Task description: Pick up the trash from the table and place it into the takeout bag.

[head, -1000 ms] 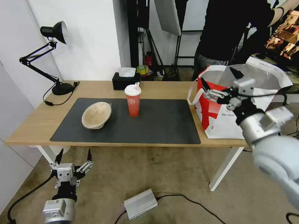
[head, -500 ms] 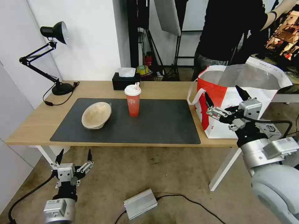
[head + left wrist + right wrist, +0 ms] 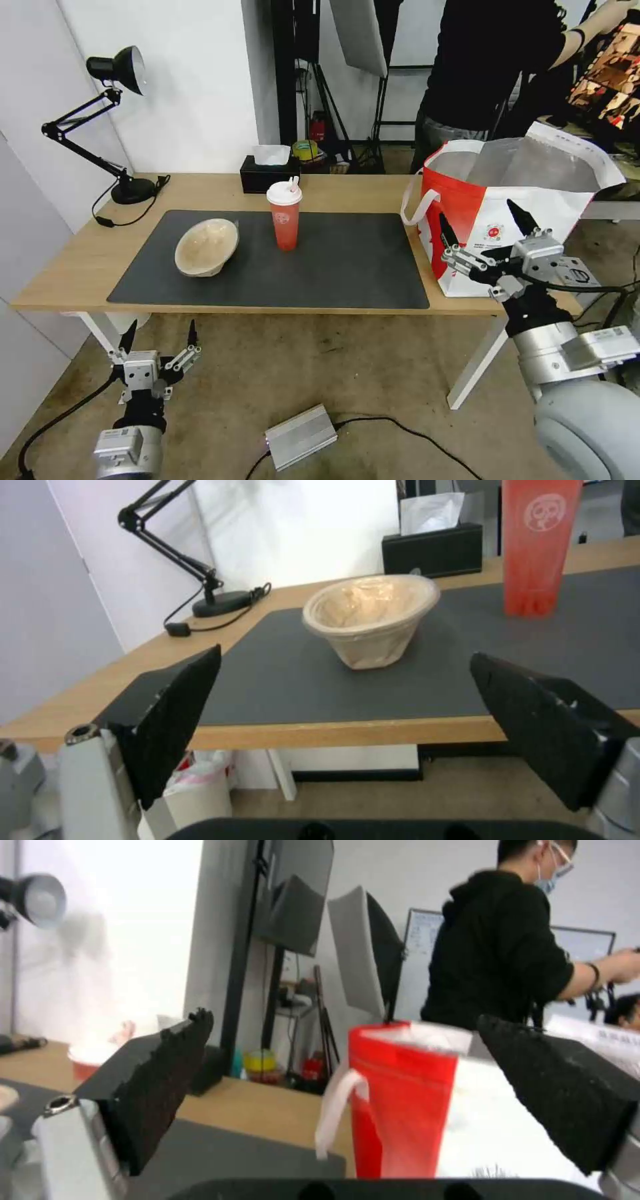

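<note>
Trash left on the light-wood desk (image 3: 80, 267): tan paper-pulp bowl (image 3: 207, 247) at 9 o'clock, red lidded drink cup (image 3: 285, 220) at centre. Boxy white-and-red takeout bag (image 3: 507, 220) stands at 3 o'clock. Right gripper (image 3: 487, 247) before it, fingers wide, empty. Left gripper (image 3: 157, 337) parked low, fingers wide.
</note>
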